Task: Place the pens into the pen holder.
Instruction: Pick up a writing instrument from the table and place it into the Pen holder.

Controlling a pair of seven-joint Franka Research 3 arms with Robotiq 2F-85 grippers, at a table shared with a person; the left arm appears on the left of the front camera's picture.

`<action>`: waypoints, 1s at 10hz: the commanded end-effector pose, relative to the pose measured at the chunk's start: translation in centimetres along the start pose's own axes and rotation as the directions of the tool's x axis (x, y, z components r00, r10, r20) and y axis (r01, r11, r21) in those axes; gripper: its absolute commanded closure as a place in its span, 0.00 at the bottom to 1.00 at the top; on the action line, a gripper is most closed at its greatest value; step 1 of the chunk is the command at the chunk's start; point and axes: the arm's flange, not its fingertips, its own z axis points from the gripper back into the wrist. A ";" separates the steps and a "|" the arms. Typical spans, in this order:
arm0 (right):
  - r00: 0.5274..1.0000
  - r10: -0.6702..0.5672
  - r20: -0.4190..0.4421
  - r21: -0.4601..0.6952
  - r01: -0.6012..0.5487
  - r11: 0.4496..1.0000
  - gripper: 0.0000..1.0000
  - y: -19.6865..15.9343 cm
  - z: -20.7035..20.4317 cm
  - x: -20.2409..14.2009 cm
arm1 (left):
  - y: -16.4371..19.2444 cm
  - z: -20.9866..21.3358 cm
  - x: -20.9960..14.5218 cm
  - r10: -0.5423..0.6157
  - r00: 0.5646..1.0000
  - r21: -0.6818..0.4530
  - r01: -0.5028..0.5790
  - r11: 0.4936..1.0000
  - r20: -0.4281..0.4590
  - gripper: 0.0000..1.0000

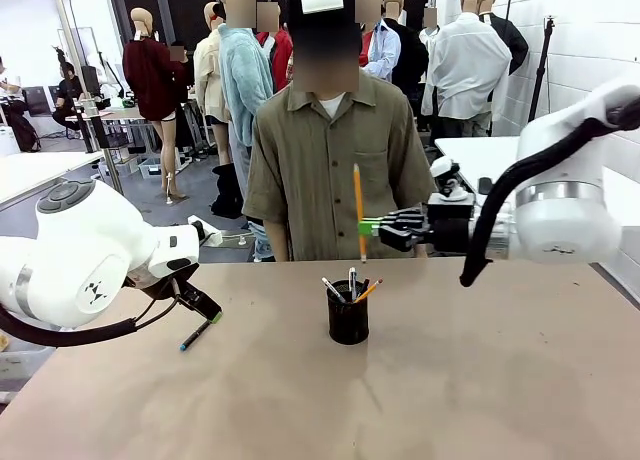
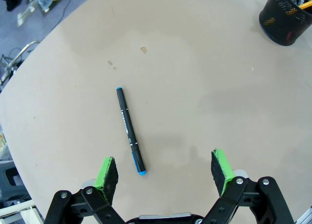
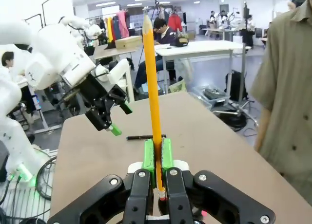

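The black mesh pen holder point(image 1: 348, 318) stands mid-table with several pens in it; its rim also shows in the left wrist view point(image 2: 285, 19). My right gripper point(image 1: 366, 226) is shut on a yellow-orange pencil point(image 1: 358, 212), held upright above and slightly behind the holder; the right wrist view shows the pencil point(image 3: 152, 87) clamped between the green pads. A dark pen with teal-blue ends point(image 2: 130, 130) lies flat on the table. My left gripper point(image 2: 165, 173) hangs open just above it, with the pen point(image 1: 195, 334) near its left finger.
A person in an olive shirt point(image 1: 335, 160) stands at the far side of the table behind the holder. The tan tabletop point(image 1: 450, 390) stretches bare to the right and front. The table's curved left edge point(image 2: 29, 83) lies close to the lying pen.
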 end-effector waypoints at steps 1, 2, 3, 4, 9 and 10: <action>0.998 -0.037 -0.059 0.037 0.039 0.999 1.00 -1.7 -2.1 -0.6 | 0.2 0.1 -0.1 0.005 1.000 -0.001 -0.005 1.000 0.001 0.00; 0.995 -0.042 -0.086 0.054 0.046 0.997 1.00 -2.2 -3.0 -1.0 | 0.2 0.1 -0.1 0.005 1.000 -0.001 -0.005 1.000 0.001 0.00; 0.992 -0.059 -0.108 0.072 0.067 0.995 1.00 -2.8 -4.0 -1.6 | 0.2 0.1 -0.1 0.005 1.000 -0.001 -0.005 1.000 0.001 0.00; 0.989 -0.072 -0.128 0.087 0.083 0.993 1.00 -3.1 -4.8 -2.1 | 0.2 0.1 -0.1 0.005 1.000 -0.001 -0.005 1.000 0.001 0.00; 0.968 -0.079 -0.239 0.077 0.100 0.992 1.00 -4.9 -7.2 -4.3 | 0.2 0.1 -0.1 0.005 1.000 -0.001 -0.005 1.000 0.001 0.00; 0.964 -0.087 -0.251 0.080 0.110 0.991 1.00 -5.2 -7.1 -4.7 | 0.2 0.1 -0.1 0.005 1.000 -0.001 -0.005 1.000 0.001 0.00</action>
